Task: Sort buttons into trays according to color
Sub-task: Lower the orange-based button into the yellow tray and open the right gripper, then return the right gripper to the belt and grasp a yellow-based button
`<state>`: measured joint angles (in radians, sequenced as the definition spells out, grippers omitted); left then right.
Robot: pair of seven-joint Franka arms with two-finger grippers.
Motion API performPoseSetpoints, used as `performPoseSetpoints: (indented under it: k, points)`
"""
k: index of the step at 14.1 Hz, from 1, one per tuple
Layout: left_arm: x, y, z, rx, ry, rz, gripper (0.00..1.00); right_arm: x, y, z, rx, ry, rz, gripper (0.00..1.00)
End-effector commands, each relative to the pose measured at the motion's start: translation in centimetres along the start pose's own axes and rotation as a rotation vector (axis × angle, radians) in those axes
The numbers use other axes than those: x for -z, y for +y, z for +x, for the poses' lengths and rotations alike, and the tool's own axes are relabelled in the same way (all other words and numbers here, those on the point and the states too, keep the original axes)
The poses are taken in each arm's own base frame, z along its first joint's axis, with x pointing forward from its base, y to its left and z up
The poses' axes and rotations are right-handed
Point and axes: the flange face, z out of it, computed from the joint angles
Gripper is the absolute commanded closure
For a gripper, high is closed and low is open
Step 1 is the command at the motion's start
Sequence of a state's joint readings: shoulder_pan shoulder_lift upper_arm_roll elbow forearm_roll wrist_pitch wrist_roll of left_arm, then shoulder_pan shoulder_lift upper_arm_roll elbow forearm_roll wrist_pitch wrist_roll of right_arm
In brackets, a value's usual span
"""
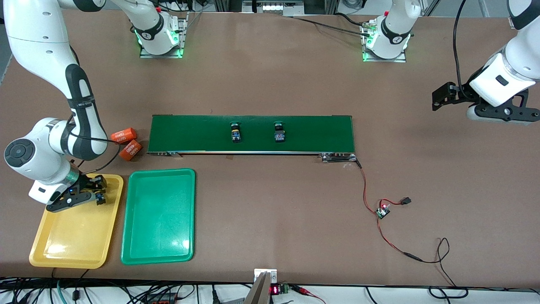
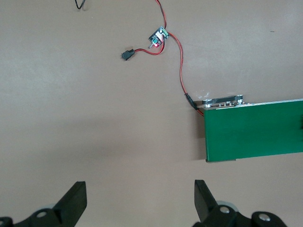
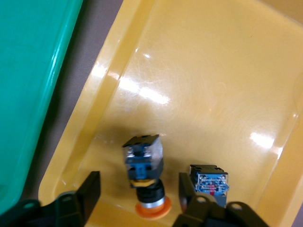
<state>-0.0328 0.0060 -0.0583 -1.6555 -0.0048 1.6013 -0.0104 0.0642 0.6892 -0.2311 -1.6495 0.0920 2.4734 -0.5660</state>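
Two green-capped buttons sit on the dark-green conveyor belt. My right gripper is low in the yellow tray, at the tray's end nearest the conveyor. In the right wrist view it is open, and a yellow-orange button lies in the yellow tray between the fingers, touching neither. A second button lies just outside one finger. The green tray beside it holds nothing. My left gripper is open and empty, raised over bare table past the conveyor's end.
Two orange cylinders lie between the conveyor and the yellow tray. A red-and-black cable with a small circuit board runs from the conveyor's end at the left arm's end of the table. The green tray's rim lies close beside the yellow tray.
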Motion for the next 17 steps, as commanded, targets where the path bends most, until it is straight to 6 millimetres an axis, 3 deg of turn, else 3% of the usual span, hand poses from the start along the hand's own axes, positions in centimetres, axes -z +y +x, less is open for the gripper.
performPoseSetpoints:
  k: [1,3,5,8,12,14,17]
  points:
    - [1.0,0.1,-0.1,-0.020,0.020,-0.013,0.00,0.4,-0.1,0.6,0.003,0.023,0.014,0.17]
    - [0.9,0.1,0.0,-0.027,0.019,0.005,0.00,2.1,-1.9,0.8,-0.008,0.027,0.057,0.16]
    - [1.4,-0.1,0.1,-0.029,0.026,0.008,0.00,4.4,-5.4,0.9,-0.018,0.002,0.116,0.16]
    - [2.5,-0.7,0.2,-0.015,0.048,0.006,0.00,7.6,-9.7,-0.3,-0.109,-0.038,0.165,0.01]
    - [3.9,-1.3,0.0,-0.004,0.047,-0.004,0.00,10.4,-16.1,-2.2,-0.149,-0.080,0.209,0.00]
    - [3.9,-0.9,0.1,0.002,0.046,-0.007,0.00,10.7,-20.4,-3.1,-0.214,-0.112,0.219,0.00]
    - [4.2,-1.3,0.1,0.006,0.051,-0.008,0.00,11.9,-27.7,-2.3,-0.288,-0.129,0.215,0.00]
